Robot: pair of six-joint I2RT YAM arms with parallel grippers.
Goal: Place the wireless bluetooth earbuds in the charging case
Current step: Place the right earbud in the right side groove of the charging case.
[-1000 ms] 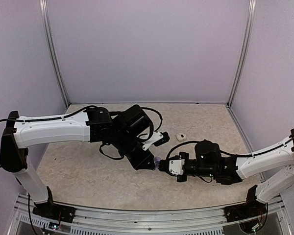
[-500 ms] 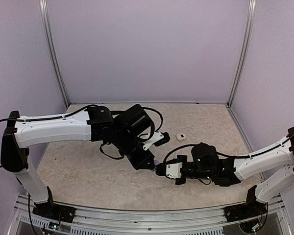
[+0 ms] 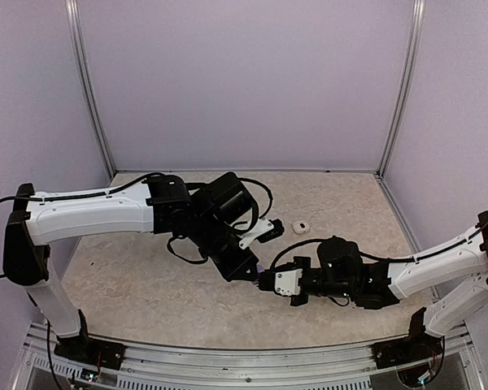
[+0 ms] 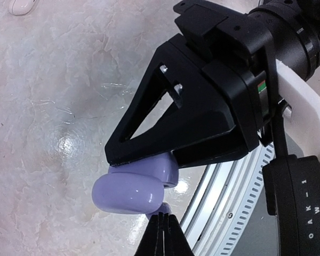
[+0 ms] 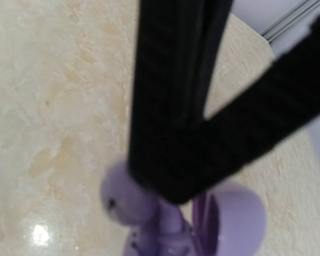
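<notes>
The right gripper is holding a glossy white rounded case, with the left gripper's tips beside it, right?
Not quite: the glossy rounded case in the right gripper is lilac-purple, not white, as the left wrist view shows. The left gripper tips are beside it.

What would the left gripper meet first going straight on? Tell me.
The lilac charging case, clamped by the right gripper. The left gripper points at it with a lilac earbud at its fingertips; depth is unclear.
</notes>
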